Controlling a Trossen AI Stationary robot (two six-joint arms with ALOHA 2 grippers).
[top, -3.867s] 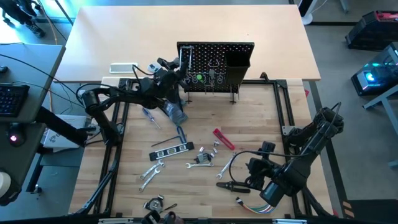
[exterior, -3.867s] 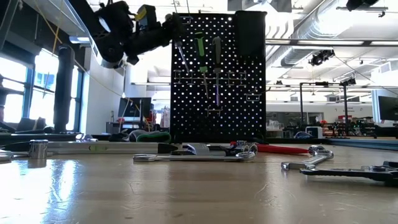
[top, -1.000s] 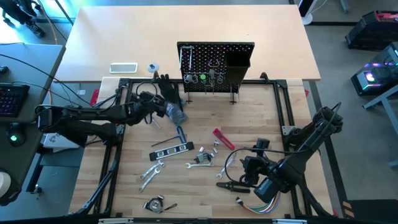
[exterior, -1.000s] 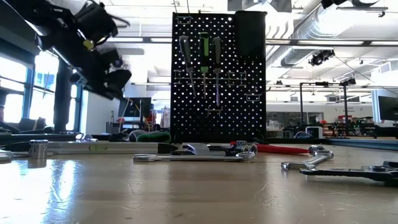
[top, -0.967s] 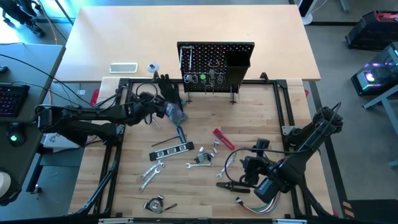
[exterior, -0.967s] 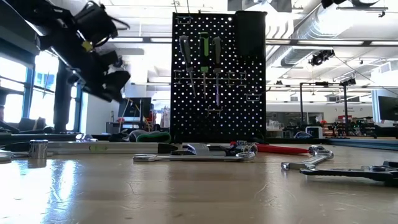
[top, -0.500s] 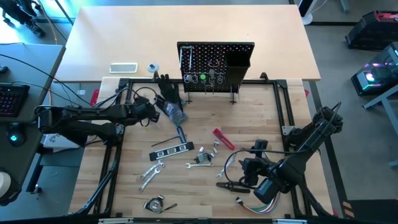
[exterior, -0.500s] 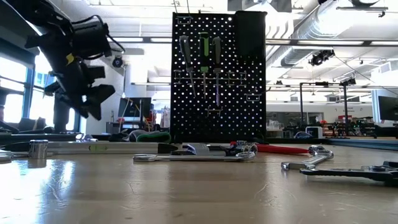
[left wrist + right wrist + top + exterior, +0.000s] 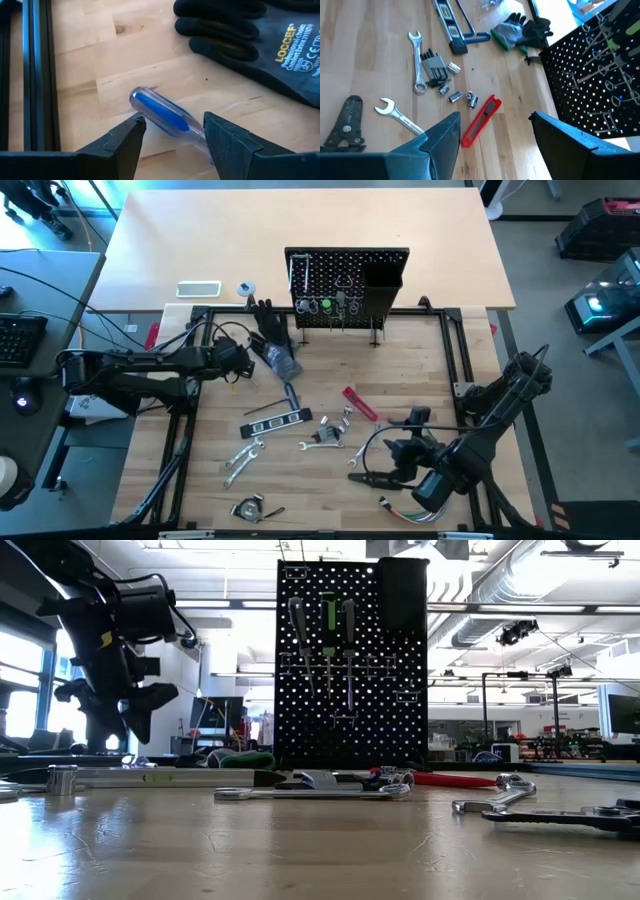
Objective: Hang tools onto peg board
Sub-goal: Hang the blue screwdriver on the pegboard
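Left claw point(image 9: 170, 132), jaws wide and empty, hovers over the blue-handled screwdriver point(image 9: 162, 112), whose long axis slants between its fingers; right claw point(image 9: 495, 137) waits open, well apart.

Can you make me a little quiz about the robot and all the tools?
1. True or false: the left gripper is open above the blue-handled tool.
2. What lies by that tool? A glove, B cup, C book.
3. Fill in: the red tool is not on the peg board; it lies on the ___.
Key: 1 true; 2 A; 3 table.
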